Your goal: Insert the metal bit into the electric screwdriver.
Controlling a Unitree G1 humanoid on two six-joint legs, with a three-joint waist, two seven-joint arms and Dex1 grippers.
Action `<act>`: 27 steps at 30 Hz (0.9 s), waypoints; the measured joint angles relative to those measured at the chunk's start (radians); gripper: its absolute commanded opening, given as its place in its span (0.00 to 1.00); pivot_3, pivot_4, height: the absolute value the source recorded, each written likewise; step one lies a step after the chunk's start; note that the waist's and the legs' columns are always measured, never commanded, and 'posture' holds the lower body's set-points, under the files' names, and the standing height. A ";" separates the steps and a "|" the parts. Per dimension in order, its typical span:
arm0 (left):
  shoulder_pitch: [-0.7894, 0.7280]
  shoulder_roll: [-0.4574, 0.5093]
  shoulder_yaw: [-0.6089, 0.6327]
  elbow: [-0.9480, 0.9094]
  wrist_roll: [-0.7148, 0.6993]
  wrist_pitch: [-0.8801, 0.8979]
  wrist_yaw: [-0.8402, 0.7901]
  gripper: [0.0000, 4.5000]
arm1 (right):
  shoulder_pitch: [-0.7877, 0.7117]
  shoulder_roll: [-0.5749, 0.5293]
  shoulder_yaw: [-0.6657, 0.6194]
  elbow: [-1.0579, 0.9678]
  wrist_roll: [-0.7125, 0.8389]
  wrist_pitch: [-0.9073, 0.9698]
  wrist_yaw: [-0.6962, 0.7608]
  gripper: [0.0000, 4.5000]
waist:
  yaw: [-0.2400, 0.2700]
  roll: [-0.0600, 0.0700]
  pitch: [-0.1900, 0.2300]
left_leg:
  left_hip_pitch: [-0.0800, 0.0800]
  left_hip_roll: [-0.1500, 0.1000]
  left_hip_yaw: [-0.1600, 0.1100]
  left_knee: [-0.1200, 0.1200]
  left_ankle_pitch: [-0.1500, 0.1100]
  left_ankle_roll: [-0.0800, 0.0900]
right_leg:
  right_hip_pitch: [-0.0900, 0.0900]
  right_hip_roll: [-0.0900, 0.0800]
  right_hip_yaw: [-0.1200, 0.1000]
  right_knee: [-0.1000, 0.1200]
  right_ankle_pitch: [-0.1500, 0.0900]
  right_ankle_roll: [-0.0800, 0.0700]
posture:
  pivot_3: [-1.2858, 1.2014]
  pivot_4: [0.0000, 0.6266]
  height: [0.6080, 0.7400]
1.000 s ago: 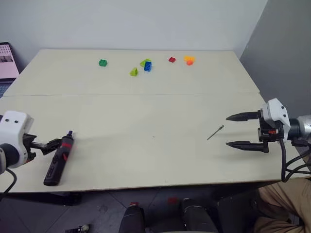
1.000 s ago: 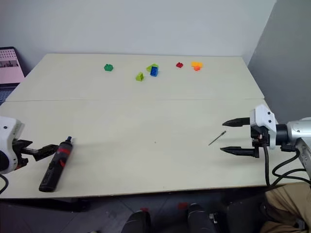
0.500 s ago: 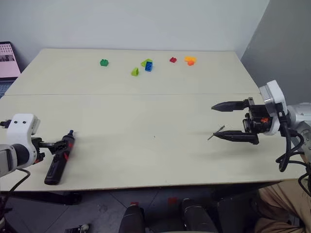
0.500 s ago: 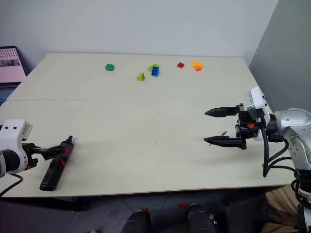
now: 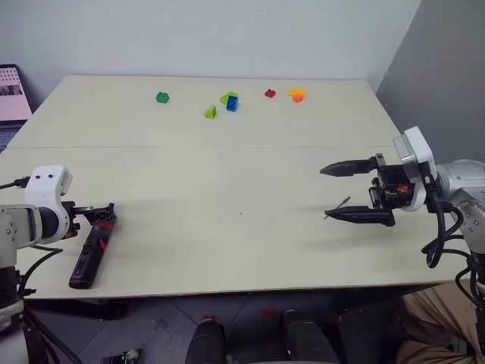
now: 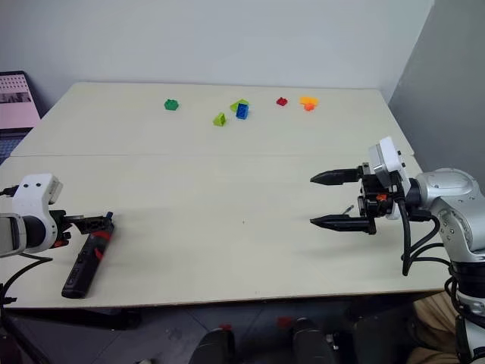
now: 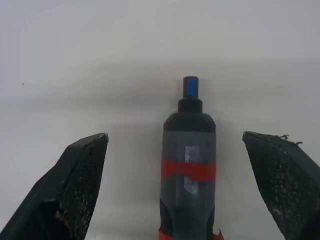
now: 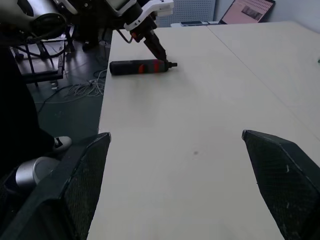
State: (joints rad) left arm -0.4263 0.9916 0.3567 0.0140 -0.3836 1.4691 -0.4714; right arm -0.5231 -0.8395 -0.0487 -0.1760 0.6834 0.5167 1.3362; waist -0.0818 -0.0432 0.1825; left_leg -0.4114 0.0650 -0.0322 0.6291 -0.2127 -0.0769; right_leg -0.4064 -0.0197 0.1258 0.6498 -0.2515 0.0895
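Straddling electric screwdriver [image 7: 188, 165]: left fingers [image 7: 75, 185] spread, not touching | right fingers [image 5: 350, 215] spread above metal bit [image 5: 336, 207], empty

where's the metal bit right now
In the left eye view the metal bit lies flat on the table on the robot's right, partly hidden by the open right gripper, across the table from the electric screwdriver.

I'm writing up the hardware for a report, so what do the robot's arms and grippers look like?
Each arm ends in a white wrist housing carrying two long, tapered black fingers. The right gripper has a small orange-red mark on its black mount, a silver-grey forearm and looping black cables. The left gripper has a grey forearm with a black cable hanging below.
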 measured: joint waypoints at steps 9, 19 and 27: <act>-0.021 0.002 -0.055 0.029 -0.005 0.010 -0.003 1.00 | 0.000 0.021 -0.004 -0.033 0.025 0.021 -0.015 0.98 | 0.000 0.000 0.000 | -0.001 0.000 -0.001 0.000 0.000 0.000 | 0.000 0.000 -0.001 0.000 0.000 0.000 | 0.52 0.24 1.00; -0.096 -0.009 -0.062 0.051 -0.011 0.105 0.010 1.00 | -0.006 0.036 -0.007 -0.054 0.043 0.039 -0.043 0.98 | 0.001 0.000 0.000 | -0.002 0.000 -0.003 0.000 0.000 0.000 | 0.000 0.000 -0.002 0.000 0.000 0.001 | 0.52 0.24 1.00; -0.197 -0.033 -0.129 0.193 -0.022 0.139 0.024 1.00 | -0.008 0.050 -0.001 -0.057 0.042 0.039 -0.049 0.98 | 0.001 0.000 0.000 | -0.004 0.000 -0.006 0.001 0.000 0.000 | 0.000 0.001 -0.004 0.000 0.000 0.000 | 0.52 0.24 1.00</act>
State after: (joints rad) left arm -0.6228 0.9583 0.2275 0.2074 -0.4059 1.6085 -0.4477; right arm -0.5310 -0.7895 -0.0499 -0.2334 0.7250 0.5556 1.2870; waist -0.0809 -0.0432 0.1825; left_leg -0.4150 0.0645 -0.0385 0.6296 -0.2125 -0.0769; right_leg -0.4068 -0.0190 0.1215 0.6503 -0.2512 0.0900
